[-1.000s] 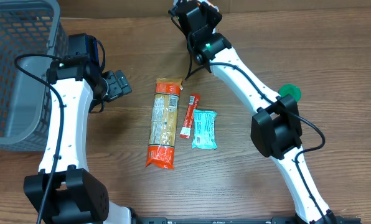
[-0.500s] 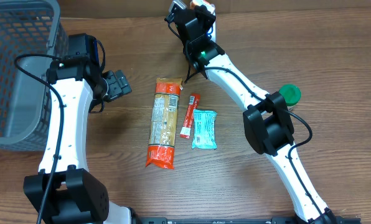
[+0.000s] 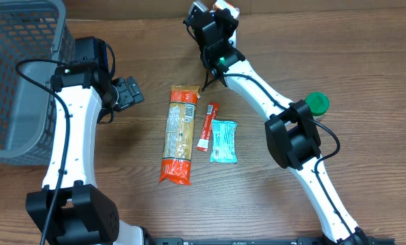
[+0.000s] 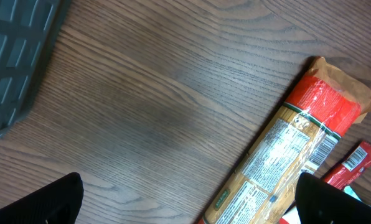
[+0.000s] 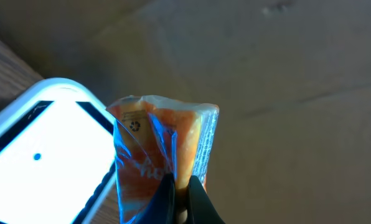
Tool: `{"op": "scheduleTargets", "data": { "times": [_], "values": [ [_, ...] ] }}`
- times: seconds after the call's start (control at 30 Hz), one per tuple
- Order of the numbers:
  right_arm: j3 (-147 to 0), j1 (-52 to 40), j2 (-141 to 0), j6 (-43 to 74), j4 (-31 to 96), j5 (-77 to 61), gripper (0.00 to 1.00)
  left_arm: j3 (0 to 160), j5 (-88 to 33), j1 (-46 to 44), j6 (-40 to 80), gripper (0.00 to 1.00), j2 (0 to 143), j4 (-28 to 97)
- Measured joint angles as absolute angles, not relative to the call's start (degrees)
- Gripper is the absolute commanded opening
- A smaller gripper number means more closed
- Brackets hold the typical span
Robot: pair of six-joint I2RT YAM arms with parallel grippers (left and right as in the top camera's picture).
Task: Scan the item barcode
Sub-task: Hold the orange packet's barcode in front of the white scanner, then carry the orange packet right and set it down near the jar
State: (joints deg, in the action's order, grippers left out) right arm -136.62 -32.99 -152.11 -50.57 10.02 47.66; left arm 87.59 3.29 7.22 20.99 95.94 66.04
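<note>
Item: orange packet (image 5: 160, 155), pinched tight in your right gripper (image 5: 180, 194), held by the lit scanner (image 5: 42, 149); scan judged underway, unconfirmed. Left gripper (image 3: 128, 93): wide, empty.

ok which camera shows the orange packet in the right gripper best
The right wrist view: the orange packet sits mid-frame, pinched in the right gripper beside a lit white screen. Overhead shows only a small orange bit at the top edge. The left wrist view misses it entirely.
</note>
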Motion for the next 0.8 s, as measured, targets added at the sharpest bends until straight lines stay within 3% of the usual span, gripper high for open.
{"op": "scheduleTargets", "data": {
  "times": [0.2,0.47,0.67,0.8],
  "values": [
    [-136.5,-33.0,-150.5,-43.9,16.4,52.4,0.03,87.6,3.3,7.2,21.0,1.0,95.9,66.0],
    [-136.4,-32.9,-133.6,-21.1,52.7,54.0,0.04,87.6,3.3,7.2,21.0,1.0,95.9,66.0],
    [-137.7,-29.9,-122.3,2.1,85.3,43.0,0.04,87.6,3.3,7.2,21.0,1.0,95.9,66.0],
    [-136.4,-25.4,-122.7,11.7,94.8,30.0,0.04,87.6,3.3,7.2,21.0,1.0,95.9,66.0]
  ]
}}
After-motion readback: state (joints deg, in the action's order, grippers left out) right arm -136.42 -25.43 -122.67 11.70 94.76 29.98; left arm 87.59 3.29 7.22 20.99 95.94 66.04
